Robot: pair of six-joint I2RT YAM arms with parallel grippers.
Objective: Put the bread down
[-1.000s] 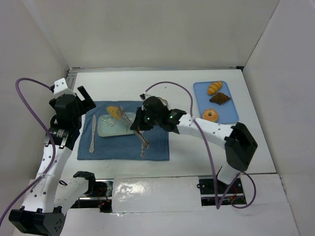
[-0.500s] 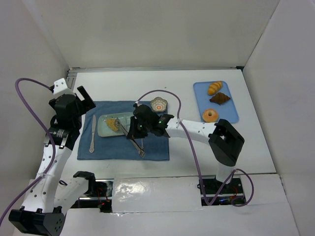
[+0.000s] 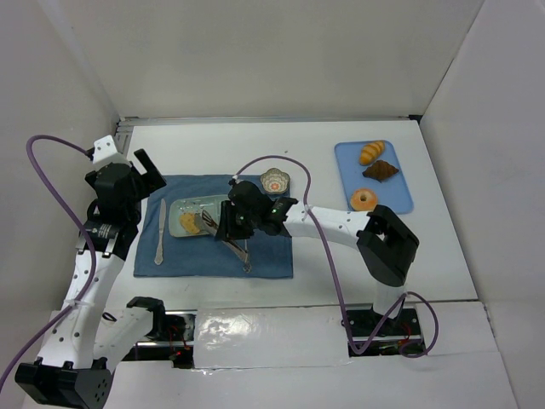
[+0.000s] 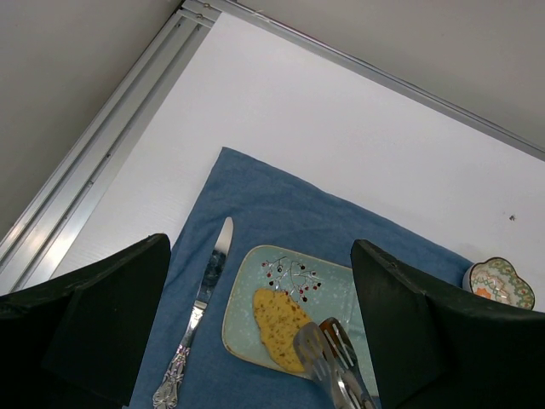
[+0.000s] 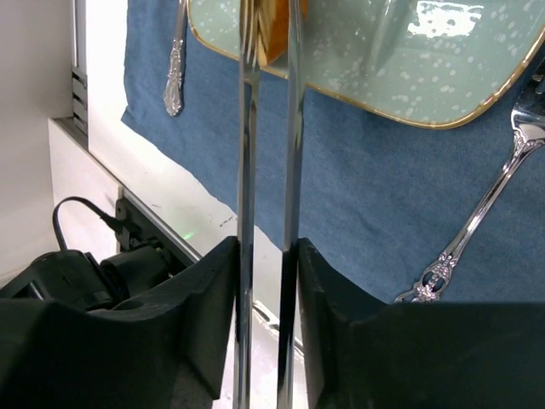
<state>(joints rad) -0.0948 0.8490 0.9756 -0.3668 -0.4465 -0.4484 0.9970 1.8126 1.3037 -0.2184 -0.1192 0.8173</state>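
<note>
- The bread (image 4: 279,328) lies on the plate (image 4: 255,281), in its left half, close to the gold rim on the robot's side.
- The tongs (image 5: 247,128) reach in from the right; their tips flank the bread's right end. I cannot tell whether they pinch it.
- The right gripper (image 5: 266,247) has its fingers closed against the two tong arms, which stand a narrow gap apart.
- The plate sits on the cloth (image 3: 272,256), with cloth showing past every edge.
- The knife (image 4: 204,298) lies just left of the plate, and the fork (image 5: 502,183) just right of it, under the tongs.
- The left gripper (image 4: 258,245) hangs spread wide over the cloth's left side, holding nothing.
- A bowl (image 4: 500,283) stands near the cloth's far right corner.
- Bare table (image 3: 213,145) runs beyond the cloth.
- The tray (image 3: 400,183) of pastries lies well apart at right.
</note>
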